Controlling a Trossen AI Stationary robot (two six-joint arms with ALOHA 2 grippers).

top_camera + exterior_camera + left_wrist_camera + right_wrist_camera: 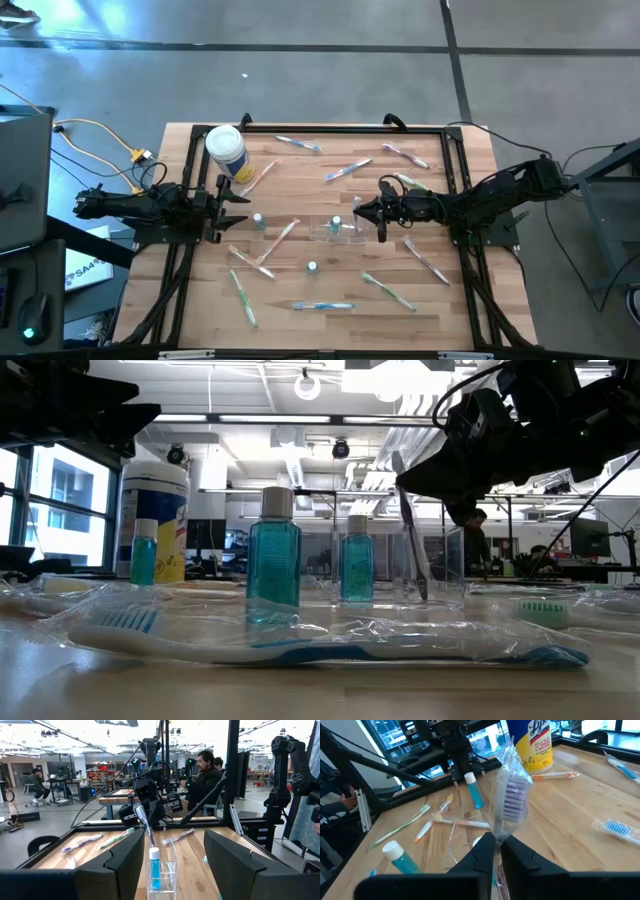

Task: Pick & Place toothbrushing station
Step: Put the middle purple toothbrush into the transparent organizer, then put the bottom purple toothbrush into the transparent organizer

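Right pincer [362, 211]: closed on a wrapped toothbrush [509, 800], held bristles-up over the middle of the desk [460, 290].
Cup [334, 232]: clear, on the desk just beside the right pincer, holding a small blue bottle [155, 868].
Left pincer [240, 198]: fingers spread, empty, near the yellow-labelled canister [226, 150].
Other toothbrushes: scattered across the desk.

A wrapped toothbrush lies directly left of the small clear plastic cup [335, 232] at the table's centre, between the white-capped blue bottles [258, 220]. Wrapped pastel toothbrushes [323, 305] clutter its near side; the white-lidded yellow-labelled canister [226, 152] blocks the far-left corner.
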